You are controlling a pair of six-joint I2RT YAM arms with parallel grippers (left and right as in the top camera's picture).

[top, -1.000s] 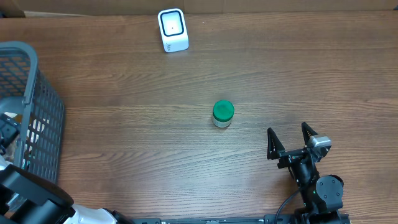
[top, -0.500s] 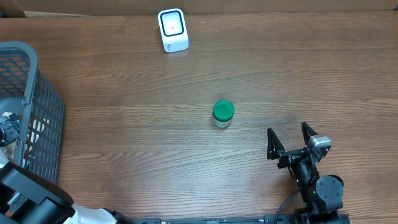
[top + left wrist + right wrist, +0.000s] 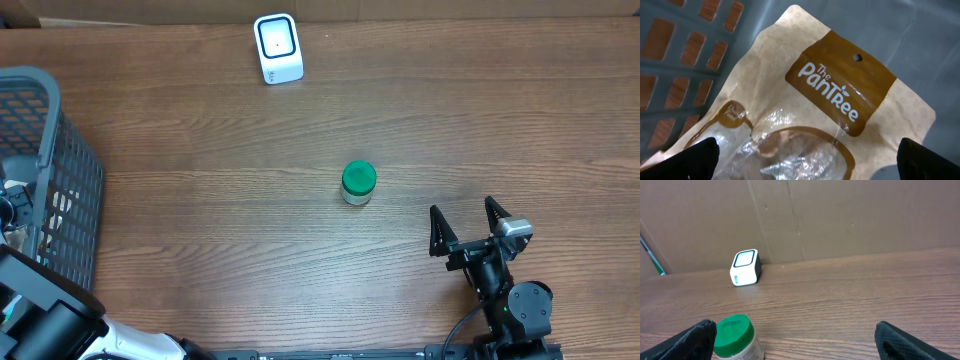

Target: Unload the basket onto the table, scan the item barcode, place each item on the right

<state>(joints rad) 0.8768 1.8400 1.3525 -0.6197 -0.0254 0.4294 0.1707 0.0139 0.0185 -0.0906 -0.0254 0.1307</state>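
A tan and brown pouch (image 3: 805,100) printed "The PanTree", with a clear window, lies inside the grey basket (image 3: 685,55). My left gripper (image 3: 810,162) hovers just over it, open, with a black fingertip on either side of the window and nothing between them. In the overhead view the left gripper (image 3: 12,207) barely shows inside the basket (image 3: 50,100). A green-lidded jar (image 3: 358,183) stands upright mid-table. The white scanner (image 3: 278,47) sits at the far edge. My right gripper (image 3: 461,208) rests open, near right of the jar (image 3: 735,337), holding nothing.
Brown cardboard walls stand behind the scanner (image 3: 745,267) along the table's far edge. The basket takes up the left edge of the table. Bare wood tabletop (image 3: 200,230) lies between the basket and the jar.
My left arm has shifted slightly at the basket. The jar, the scanner and my right arm have not moved.
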